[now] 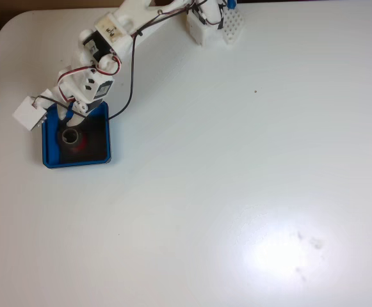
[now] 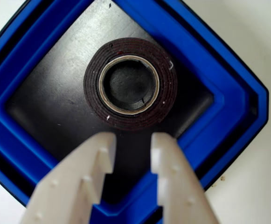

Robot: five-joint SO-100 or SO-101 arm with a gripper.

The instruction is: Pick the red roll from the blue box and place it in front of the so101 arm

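Bright blue plastic: that's the blue box (image 1: 77, 161) at the left side of the white table (image 1: 237, 179) in the fixed view, with your so101 arm (image 1: 109, 38) reaching down from the far edge to hang over it. The red roll (image 2: 130, 84) lies flat on the box's black floor pad (image 2: 56, 93), about mid-pad in the wrist view, pale inner core ring and round hole facing up. It looks dark maroon up close; in the fixed view you get a red patch with a grey ring (image 1: 70, 136) under the arm's tip.

The gripper (image 2: 133, 140) comes in from the bottom of the wrist view, both white fingers (image 2: 165, 158) pointing at the roll's near edge. Jaws are slightly parted, a narrow gap between the tips, nothing between them. Tips sit just short of the roll; whether they touch it you cannot tell.

A small white block (image 1: 29, 114) sticks out left of the wrist, above the box's far-left corner. White base parts (image 1: 214, 25) sit at the table's far edge.
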